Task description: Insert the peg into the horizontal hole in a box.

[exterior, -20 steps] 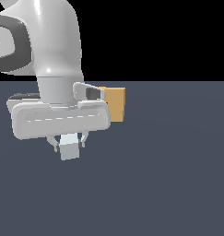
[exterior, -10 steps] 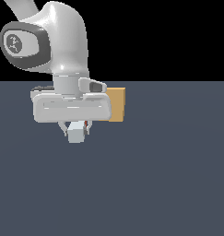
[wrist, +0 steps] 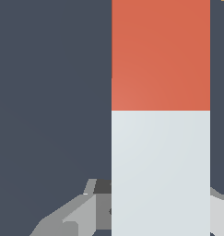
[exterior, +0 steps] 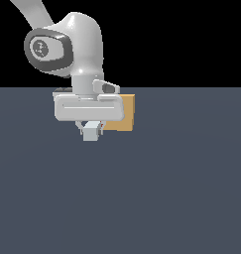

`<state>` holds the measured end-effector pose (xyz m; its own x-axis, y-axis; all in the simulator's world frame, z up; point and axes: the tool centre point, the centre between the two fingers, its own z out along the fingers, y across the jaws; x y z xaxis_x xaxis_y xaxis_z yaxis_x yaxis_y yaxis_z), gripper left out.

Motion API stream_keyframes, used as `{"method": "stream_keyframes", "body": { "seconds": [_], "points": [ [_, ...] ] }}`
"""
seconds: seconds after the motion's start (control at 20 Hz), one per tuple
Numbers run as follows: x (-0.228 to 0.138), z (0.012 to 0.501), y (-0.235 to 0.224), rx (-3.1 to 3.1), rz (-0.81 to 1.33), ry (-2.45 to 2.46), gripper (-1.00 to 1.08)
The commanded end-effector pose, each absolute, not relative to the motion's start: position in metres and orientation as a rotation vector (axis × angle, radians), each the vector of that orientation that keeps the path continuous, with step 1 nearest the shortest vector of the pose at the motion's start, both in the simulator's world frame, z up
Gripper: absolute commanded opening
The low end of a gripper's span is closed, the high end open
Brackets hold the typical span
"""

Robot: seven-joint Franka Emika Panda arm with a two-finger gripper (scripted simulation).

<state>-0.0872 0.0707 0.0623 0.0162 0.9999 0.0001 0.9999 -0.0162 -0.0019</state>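
The dark blue-grey tabletop [exterior: 181,188] fills the lower part of the exterior view, with plain black above its far edge. The white Franka arm [exterior: 77,44] comes down from the upper part of that view, and its wide pale hand body sits directly in front of the box [exterior: 126,115], covering much of the box's face towards the exterior view's left. The box is a tan-orange block resting on the tabletop. Only its side towards the exterior view's right and its lower edge show past the arm. The hole in the box cannot be seen in either view.

The end effector [exterior: 91,130] hangs below the hand body, just beside the box's lower corner on the exterior view's left, and is closed on the peg [wrist: 160,115], one finger on each side of it. In the exterior view only the peg's pale square end shows between the fingers, facing the camera. In the wrist view the peg runs lengthwise away from the fingers [wrist: 76,214], light grey near them and orange-red along its far half, above the tabletop.
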Motion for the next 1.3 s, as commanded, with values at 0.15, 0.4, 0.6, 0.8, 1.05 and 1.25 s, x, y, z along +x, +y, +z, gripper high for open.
{"method": "stream_keyframes", "body": {
  "seconds": [0.15, 0.4, 0.6, 0.8, 1.05, 1.25],
  "points": [
    [-0.077, 0.068, 0.096, -2.320, 0.000, -2.118, -1.00],
    [-0.069, 0.070, 0.111, -2.367, 0.000, -2.065, -1.00],
    [-0.065, 0.071, 0.117, -2.389, 0.000, -2.040, -1.00],
    [-0.063, 0.072, 0.119, -2.396, 0.000, -2.032, -1.00],
    [-0.064, 0.071, 0.119, -2.395, 0.002, -2.032, -1.00],
    [-0.062, 0.073, 0.120, -2.396, -0.004, -2.032, -1.00]
  ]
}}
